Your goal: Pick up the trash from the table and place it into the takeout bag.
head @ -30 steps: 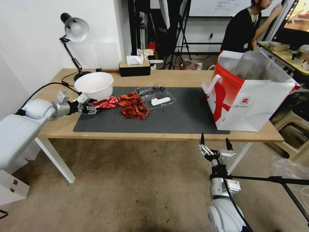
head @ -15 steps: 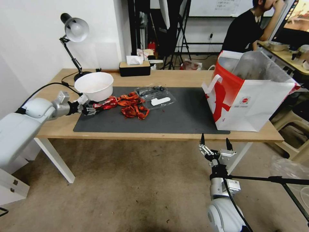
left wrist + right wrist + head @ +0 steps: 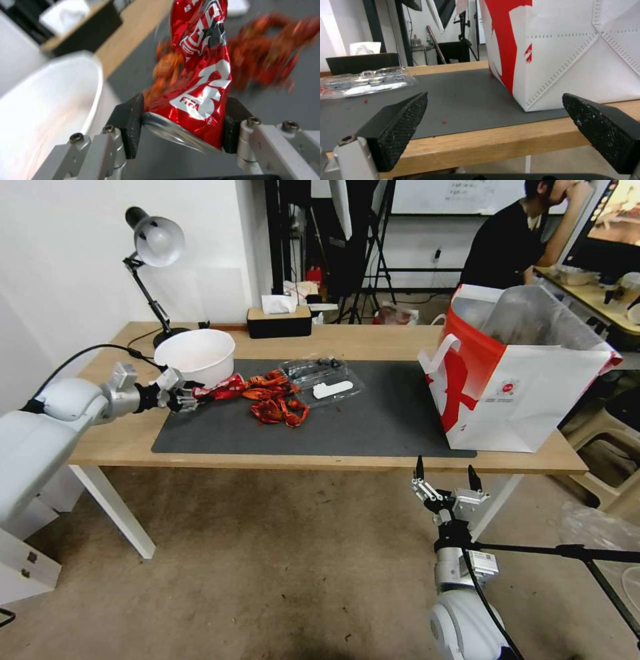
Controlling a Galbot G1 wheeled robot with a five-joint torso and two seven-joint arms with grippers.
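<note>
Left wrist view: our left claw grips the crushed red can; we lift clear before crossing right to the takeout bag. The right claw, spread, idles near the table edge.

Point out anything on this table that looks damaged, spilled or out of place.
The red drink can is crushed and twisted; the left gripper clamps it by its base end. A heap of red-orange shell scraps lies loose on the dark grey mat, with small crumbs scattered toward the white-and-red takeout bag.
</note>
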